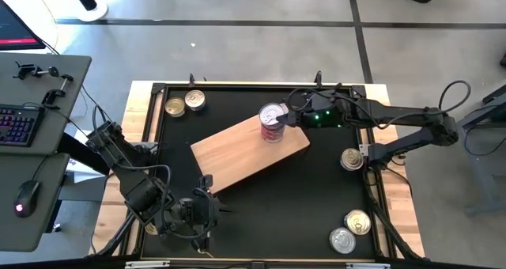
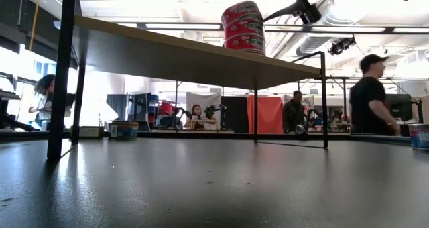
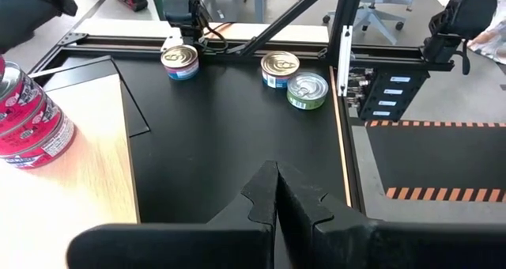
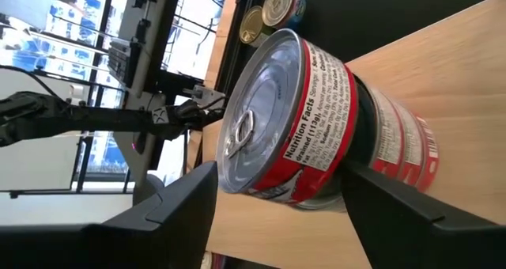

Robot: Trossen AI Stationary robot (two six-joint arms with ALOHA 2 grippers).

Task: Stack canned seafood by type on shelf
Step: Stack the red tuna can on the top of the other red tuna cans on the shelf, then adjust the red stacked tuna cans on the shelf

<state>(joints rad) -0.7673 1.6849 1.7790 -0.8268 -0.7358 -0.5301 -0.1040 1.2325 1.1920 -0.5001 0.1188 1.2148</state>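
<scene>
Counter (image 1: 316, 198): black top inside a light wooden frame, carrying everything below.

Shelf (image 1: 237, 154): light-brown wooden board lying at an angle across the middle of the counter, raised on thin dark legs as the low view shows.

Right arm: reaches in from the right side to the shelf's far right corner. The right gripper (image 4: 277, 198) sits around the stack there, one finger on each side of the top tin, fingers spread wide; whether the pads actually press the tin cannot be told.

Left arm: folded at the near left corner of the counter. The left gripper (image 3: 277, 202) has its fingers together, nothing between them.

Red-label stack (image 1: 273, 123): red-labelled tins piled upright on the shelf, silver pull-ring lid on top.

Loose tins on the counter, all off the shelf:
- far left pair (image 1: 185, 104), one gold top, one silver, just beside each other;
- single tin (image 1: 352, 159) at the right edge, near the right arm;
- near right pair (image 1: 350, 230), one gold, one silver, touching or nearly so.
</scene>
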